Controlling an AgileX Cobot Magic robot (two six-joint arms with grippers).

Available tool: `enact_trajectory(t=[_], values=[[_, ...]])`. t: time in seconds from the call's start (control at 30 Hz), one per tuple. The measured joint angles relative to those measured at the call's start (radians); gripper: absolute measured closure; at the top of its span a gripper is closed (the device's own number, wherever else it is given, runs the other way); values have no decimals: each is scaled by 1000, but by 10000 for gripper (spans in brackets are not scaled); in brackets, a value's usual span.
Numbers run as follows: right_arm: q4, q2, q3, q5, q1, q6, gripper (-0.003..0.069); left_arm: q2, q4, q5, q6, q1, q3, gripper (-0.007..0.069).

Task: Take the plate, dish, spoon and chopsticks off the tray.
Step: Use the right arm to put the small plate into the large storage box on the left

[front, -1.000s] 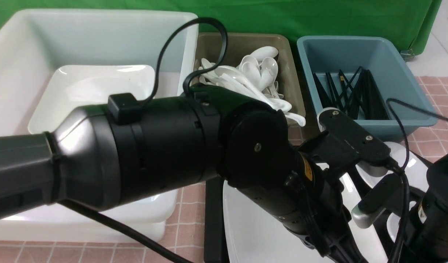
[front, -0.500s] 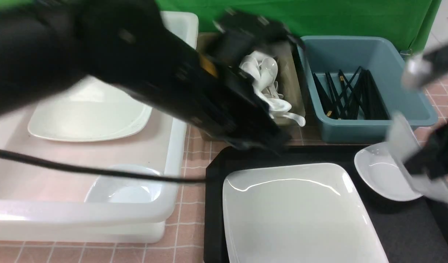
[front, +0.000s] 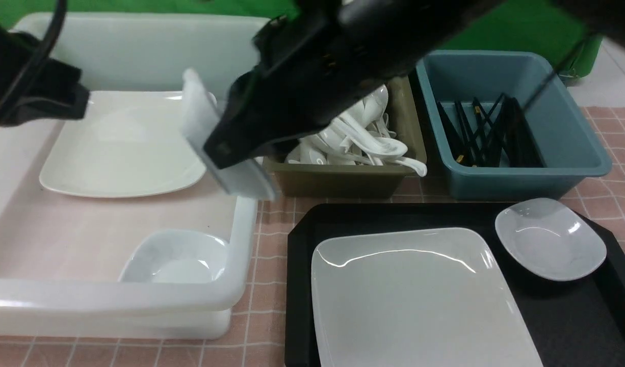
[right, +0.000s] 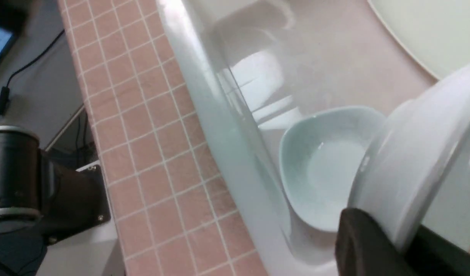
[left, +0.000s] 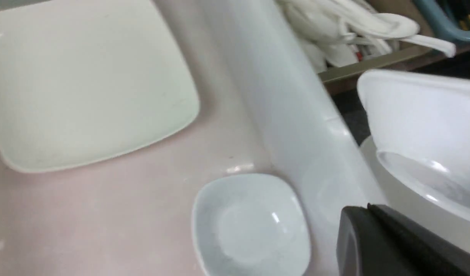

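— Where the right hand [front: 228, 148] reaches across, what do we find it carrying?
— We find it clamped on a small glossy white dish [front: 200, 112]. The dish is on edge, long axis near upright, over the right wall of the white tub [front: 243, 239]. The tub floor and a deep bowl [front: 175, 260] lie below, to its left.
— And the left hand [left: 367, 237]?
— Closed, farther left. The rounded-rectangle plate [front: 414, 295] and another dish [front: 549, 239] sit on the textured black tray [front: 297, 239].

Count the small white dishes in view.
3. One dish on the tray, one inside the white tub, one held over the tub's rim by the right gripper. The arm may hide others.
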Motion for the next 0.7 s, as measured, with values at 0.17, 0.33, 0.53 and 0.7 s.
enact_trajectory(t=[0.17, 0.33, 0.53, 0.7], values=[[-13, 232, -188, 21, 37, -3, 586, -73, 2, 7, -19, 143, 126, 624], [-16, 346, -261, 35, 66, -13, 586, -95, 5, 4, -6, 208, 192, 624], [-31, 421, -264, 72, 78, -39, 586, -95, -4, -22, -2, 215, 202, 624], [-57, 444, -265, 75, 78, -49, 582, -95, -23, -32, 4, 215, 202, 624]])
